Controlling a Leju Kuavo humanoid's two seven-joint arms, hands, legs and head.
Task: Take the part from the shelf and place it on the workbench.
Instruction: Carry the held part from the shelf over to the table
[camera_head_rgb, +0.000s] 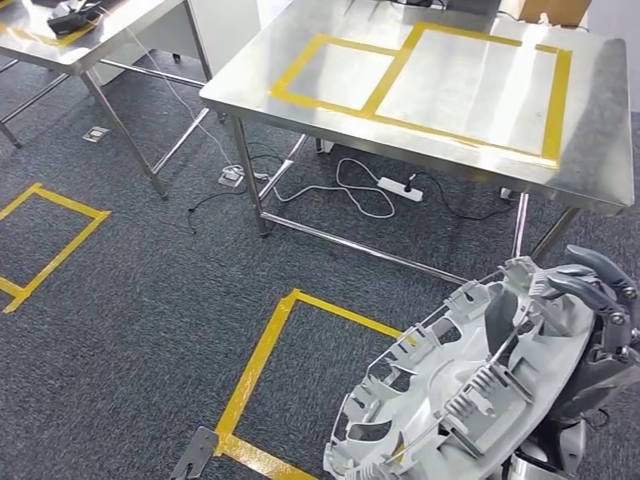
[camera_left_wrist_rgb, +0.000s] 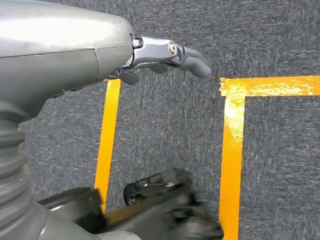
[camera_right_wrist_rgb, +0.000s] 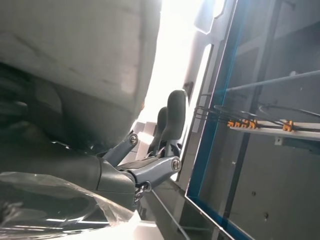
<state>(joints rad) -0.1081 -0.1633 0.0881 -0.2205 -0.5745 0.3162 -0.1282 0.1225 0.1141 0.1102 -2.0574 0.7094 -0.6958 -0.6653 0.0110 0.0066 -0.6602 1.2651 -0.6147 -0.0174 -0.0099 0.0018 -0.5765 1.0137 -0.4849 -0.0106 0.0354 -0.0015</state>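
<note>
Nearest the head cam: big pale grey plastic part (camera_head_rgb: 460, 385), round-ish w/ ribs and cutouts, held low at bottom right, tilted, over the carpet. Right hand (camera_head_rgb: 604, 310) grips its far right edge, dark fingers (camera_head_rgb: 585, 270) curled over the rim. In the right wrist view the fingers (camera_right_wrist_rgb: 175, 117) press up against the part's (camera_right_wrist_rgb: 94, 60) pale underside, thumb side tucked under; bright glare behind.

Left hand (camera_left_wrist_rgb: 166, 55) hangs over the carpet, holding nothing; fingers extended and close together, slightly bent at the tips.

Workbench (camera_head_rgb: 604, 130) is ahead, stainless steel top, marked w/ yellow tape rectangles (camera_head_rgb: 557, 100), nothing on the marked area. Part is well apart from it, not on the bench yet. White power strip (camera_head_rgb: 398, 187) and cables lie on the floor under the bench. Yellow tape square (camera_head_rgb: 260, 355) on the carpet just beside the part; another one at far left. Second steel table (camera_head_rgb: 113, 35) top left w/ dark items on it, can't tell what.
</note>
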